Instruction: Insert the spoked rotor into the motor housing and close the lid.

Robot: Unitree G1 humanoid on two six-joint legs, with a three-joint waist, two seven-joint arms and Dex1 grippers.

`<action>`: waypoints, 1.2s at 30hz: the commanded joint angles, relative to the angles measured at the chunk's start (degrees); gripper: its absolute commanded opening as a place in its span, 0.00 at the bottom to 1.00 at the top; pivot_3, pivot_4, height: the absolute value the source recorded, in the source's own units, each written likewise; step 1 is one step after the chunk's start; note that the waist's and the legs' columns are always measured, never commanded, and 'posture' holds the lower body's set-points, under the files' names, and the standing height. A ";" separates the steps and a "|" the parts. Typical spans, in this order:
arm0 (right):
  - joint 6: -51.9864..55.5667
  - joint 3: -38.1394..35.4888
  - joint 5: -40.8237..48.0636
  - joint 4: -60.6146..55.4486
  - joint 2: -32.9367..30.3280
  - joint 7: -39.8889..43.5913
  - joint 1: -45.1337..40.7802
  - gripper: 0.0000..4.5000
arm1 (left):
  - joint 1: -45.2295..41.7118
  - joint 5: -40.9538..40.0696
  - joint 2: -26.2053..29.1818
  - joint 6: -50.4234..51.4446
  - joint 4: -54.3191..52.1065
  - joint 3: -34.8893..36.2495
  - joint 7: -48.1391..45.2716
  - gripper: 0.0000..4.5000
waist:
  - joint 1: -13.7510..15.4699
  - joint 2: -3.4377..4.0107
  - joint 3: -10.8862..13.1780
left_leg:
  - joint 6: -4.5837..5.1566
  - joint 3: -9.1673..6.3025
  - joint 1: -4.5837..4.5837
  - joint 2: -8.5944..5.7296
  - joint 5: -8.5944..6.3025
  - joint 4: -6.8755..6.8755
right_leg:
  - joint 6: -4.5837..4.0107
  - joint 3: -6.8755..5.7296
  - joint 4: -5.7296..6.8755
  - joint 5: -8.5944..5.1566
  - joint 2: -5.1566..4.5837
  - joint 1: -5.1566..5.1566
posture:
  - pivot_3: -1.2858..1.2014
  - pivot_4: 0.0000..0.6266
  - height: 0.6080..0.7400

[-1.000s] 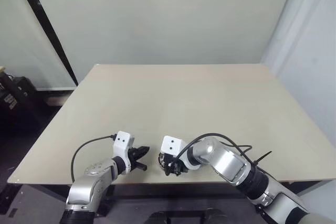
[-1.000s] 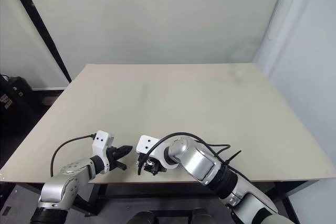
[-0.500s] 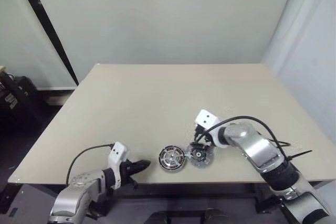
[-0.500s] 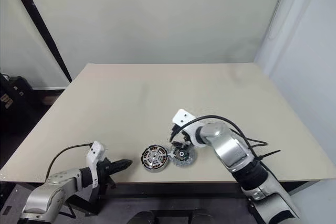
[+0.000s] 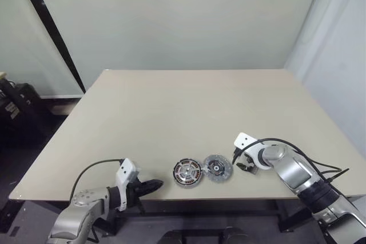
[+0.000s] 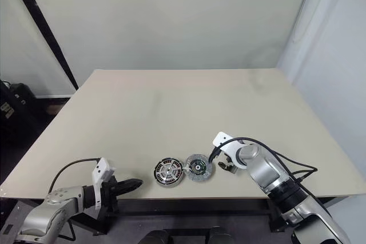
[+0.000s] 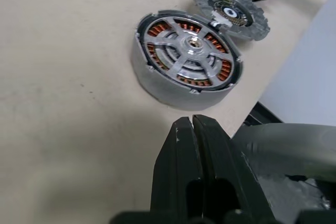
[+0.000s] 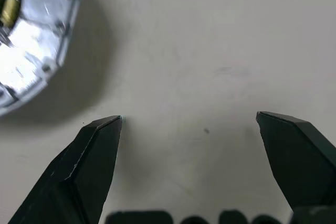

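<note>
Pale walls back a beige table [image 5: 189, 112], and near its front edge sit two round parts side by side, touching. On the left is the motor housing [image 7: 185, 59] with copper windings — the spoked rotor [image 7: 191, 45] already sits inside it. Against its right side lies the lid [image 5: 218, 168], flat on the table. The left gripper [image 7: 194, 129] points at the housing, fingers pressed together, holding nothing. The right gripper [image 8: 189, 124] hangs just right of the lid, fingers spread wide and empty.
</note>
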 commanded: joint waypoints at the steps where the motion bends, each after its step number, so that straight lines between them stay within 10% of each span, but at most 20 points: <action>1: -0.83 -2.19 0.73 -0.54 1.55 0.11 0.70 0.99 | -0.38 0.28 0.42 -3.50 0.57 1.58 -0.31 0.00 | -0.01 0.00 0.00 | 0.00 0.00 0.00 0.00 0.00 0.00 | 0.00 0.00 0.00 0.00 0.00 0.00 | 0.52 0.00 1.00; 36: 9.60 -10.72 19.75 -13.54 22.61 0.60 1.42 0.99 | -0.54 0.26 -4.23 -15.26 9.98 3.71 0.85 0.00 | -0.02 0.03 -0.01 | 0.00 -0.03 0.07 0.10 0.00 -0.04 | 0.00 -0.02 0.09 0.01 0.09 -0.02 | 0.52 0.00 1.00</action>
